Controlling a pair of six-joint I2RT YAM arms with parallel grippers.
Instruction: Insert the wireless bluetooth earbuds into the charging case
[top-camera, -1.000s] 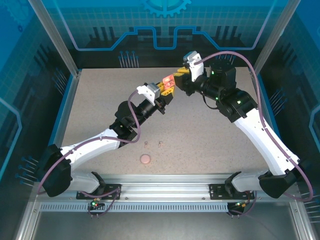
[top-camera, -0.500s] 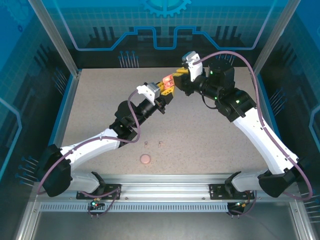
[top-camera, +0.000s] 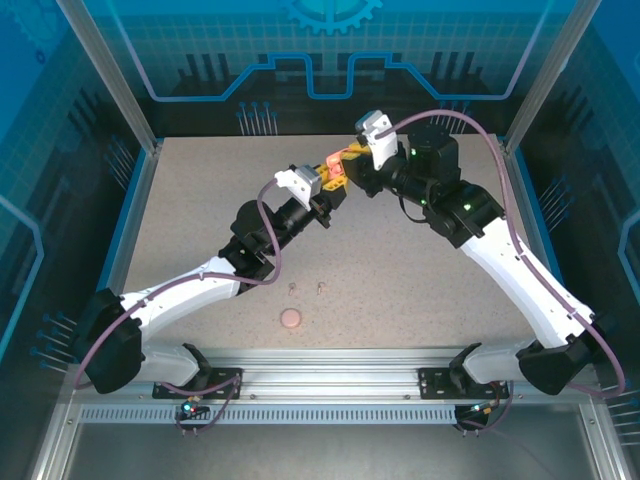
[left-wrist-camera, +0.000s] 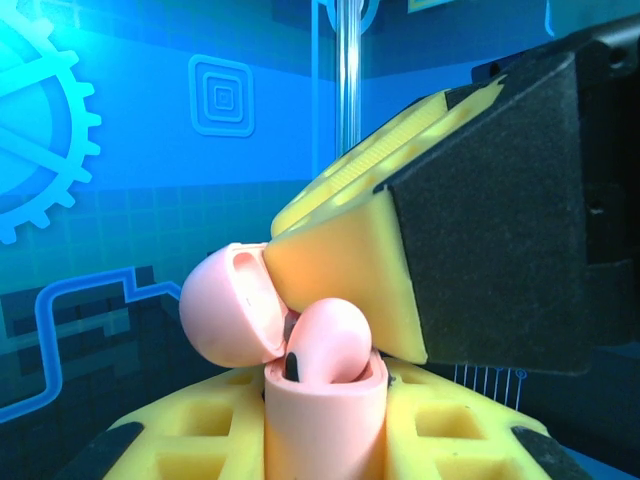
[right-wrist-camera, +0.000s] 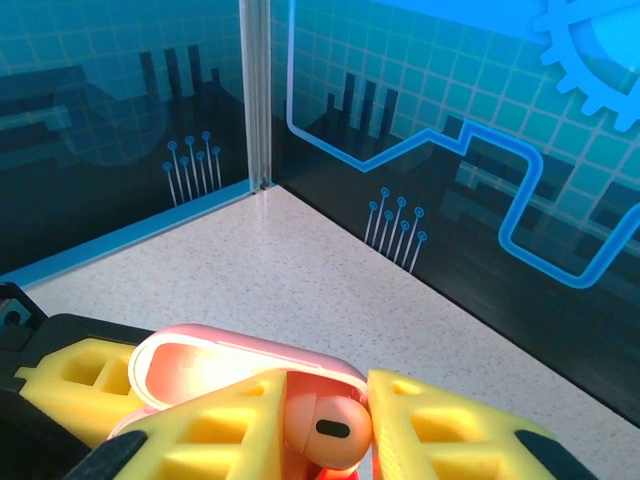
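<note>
Overhead, two earbuds (top-camera: 319, 288) lie loose (left wrist: pink bud (left-wrist-camera: 330, 335) in case (left-wrist-camera: 325, 425)).

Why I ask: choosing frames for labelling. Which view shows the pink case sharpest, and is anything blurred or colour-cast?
Left wrist: charging case and earbud large and clear, overall blue cast. Right wrist: both sharp, orange glow around the earbud. Top external: case tiny, glowing pink-orange, detail lost.

Worktop (top-camera: 200, 230) seen from high above, behind arm bases (top-camera: 200, 385), far off. Wrist views set very close, aimed toward blue walls (right-wrist-camera: 450, 100). Shared by all three: pink case (left-wrist-camera: 325, 430).
</note>
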